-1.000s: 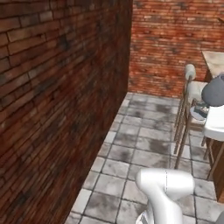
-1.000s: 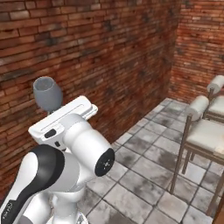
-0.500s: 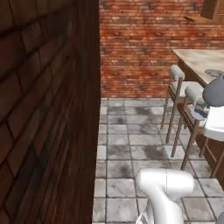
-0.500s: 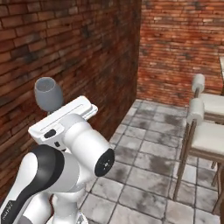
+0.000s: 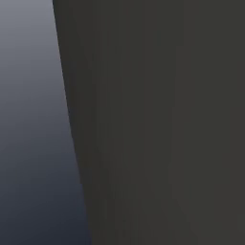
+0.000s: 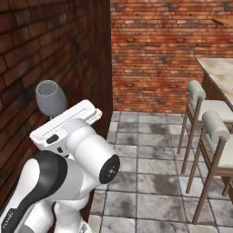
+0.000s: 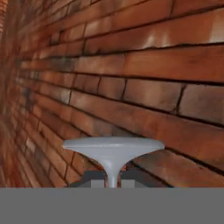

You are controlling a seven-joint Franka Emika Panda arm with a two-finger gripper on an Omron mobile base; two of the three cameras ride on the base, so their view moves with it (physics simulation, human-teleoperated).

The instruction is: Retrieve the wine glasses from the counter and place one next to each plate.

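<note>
One wine glass (image 6: 51,98), solid grey, stands upright above my white hand at the left of the right base view, its rounded bowl against the brick wall. In the hand view its round flat foot (image 7: 113,148) is seen edge-on, and the thin stem runs down between the two dark tips of my gripper (image 7: 113,180), which is shut on it. The plates are out of view.
A red brick wall (image 6: 54,41) runs close along my left and another closes the far end (image 6: 154,50). Two cushioned stools (image 6: 214,132) stand at the marbled island top (image 6: 220,70) on the right. The floor is grey tile (image 6: 150,182). A flat dark surface (image 5: 158,124) stands right before the left base camera.
The base has turned, so the walls and stools have shifted across both base views, and a dark surface now covers the left one. The glass stays in my gripper as before.
</note>
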